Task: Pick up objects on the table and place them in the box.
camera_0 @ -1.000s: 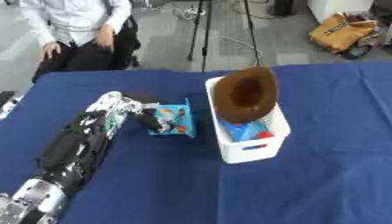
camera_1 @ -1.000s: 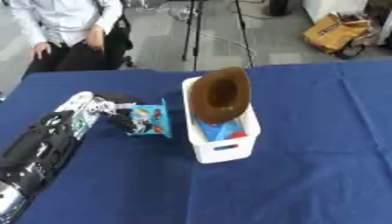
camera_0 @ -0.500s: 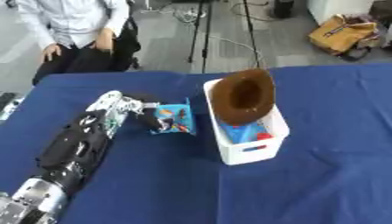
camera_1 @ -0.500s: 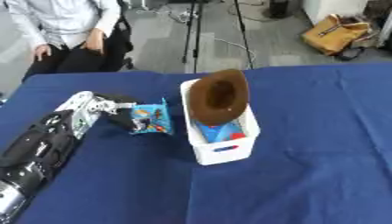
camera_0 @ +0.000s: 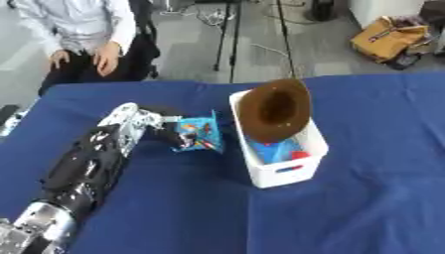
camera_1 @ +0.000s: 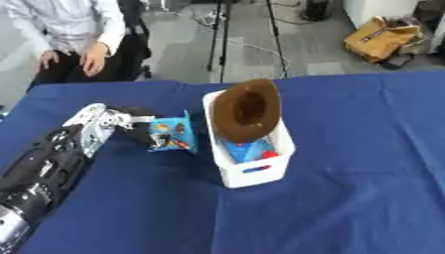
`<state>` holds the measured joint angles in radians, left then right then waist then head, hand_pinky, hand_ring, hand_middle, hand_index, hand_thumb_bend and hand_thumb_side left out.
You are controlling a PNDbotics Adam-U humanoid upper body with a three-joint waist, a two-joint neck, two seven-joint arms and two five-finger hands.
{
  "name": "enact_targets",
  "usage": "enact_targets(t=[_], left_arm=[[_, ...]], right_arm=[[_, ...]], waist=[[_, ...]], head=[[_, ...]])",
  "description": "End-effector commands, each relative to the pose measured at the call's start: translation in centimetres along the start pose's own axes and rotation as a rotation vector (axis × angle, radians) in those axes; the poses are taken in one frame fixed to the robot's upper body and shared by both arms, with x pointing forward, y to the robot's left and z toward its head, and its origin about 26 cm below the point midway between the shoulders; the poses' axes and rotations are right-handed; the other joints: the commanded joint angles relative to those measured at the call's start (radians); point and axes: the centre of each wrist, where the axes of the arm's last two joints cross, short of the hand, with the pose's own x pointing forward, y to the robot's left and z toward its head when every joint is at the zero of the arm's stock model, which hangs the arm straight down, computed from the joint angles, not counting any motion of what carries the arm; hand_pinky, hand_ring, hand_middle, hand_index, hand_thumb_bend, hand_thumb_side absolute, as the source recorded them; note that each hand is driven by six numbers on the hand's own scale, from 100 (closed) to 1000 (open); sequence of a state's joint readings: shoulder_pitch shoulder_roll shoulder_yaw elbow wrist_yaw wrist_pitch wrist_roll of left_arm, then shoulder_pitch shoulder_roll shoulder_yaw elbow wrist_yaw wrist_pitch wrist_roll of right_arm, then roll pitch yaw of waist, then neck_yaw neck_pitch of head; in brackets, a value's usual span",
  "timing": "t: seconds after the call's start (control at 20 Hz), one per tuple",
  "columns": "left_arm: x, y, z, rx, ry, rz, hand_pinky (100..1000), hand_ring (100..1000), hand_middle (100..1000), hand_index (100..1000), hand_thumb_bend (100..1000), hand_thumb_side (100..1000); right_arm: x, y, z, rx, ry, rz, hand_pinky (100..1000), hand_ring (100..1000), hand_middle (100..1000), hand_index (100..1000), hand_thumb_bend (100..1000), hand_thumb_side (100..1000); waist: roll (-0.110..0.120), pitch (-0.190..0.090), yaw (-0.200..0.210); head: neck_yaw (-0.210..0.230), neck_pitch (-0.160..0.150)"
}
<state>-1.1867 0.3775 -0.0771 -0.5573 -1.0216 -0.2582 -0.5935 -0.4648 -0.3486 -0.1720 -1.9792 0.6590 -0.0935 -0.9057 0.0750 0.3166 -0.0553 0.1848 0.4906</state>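
blue-clothed table [camera_0: 174, 208] in front. just beyond, left hand [camera_0: 161, 130] curled round a blue snack packet [camera_0: 198, 135], held just beside the white box [camera_0: 282, 171], a shade nearer its wall than a second ago. right hand out of view. brown hat [camera_0: 274, 108] tilted in the box over blue and red items. likely next: lifting the packet over the rim.
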Motion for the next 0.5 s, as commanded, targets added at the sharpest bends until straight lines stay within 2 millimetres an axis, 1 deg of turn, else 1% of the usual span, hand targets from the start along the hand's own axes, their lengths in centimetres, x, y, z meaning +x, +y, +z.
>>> enact_targets(t=[0.05,0.4,0.5], left_arm=[[-0.19,1.83,0.93,0.036,0.005,-0.003,1000,692,664,1000,100,653],[-0.06,2.58,1.24,0.044,0.001,0.008,1000,667,639,1000,100,640],[-0.04,2.78,1.34,0.051,0.001,0.011,1000,670,648,1000,100,637]], right_arm=[[0.32,-0.25,-0.82,-0.019,-0.021,-0.005,820,741,613,621,100,883],[0.31,-0.26,-0.78,-0.019,-0.021,-0.002,824,742,613,621,100,880],[0.32,-0.25,-0.77,-0.018,-0.022,-0.002,825,742,613,620,100,878]], waist=[[-0.003,-0.030,0.003],[-0.001,-0.040,0.008],[0.001,-0.043,0.008]], head=[[0.000,0.010],[-0.001,0.012],[-0.001,0.010]])
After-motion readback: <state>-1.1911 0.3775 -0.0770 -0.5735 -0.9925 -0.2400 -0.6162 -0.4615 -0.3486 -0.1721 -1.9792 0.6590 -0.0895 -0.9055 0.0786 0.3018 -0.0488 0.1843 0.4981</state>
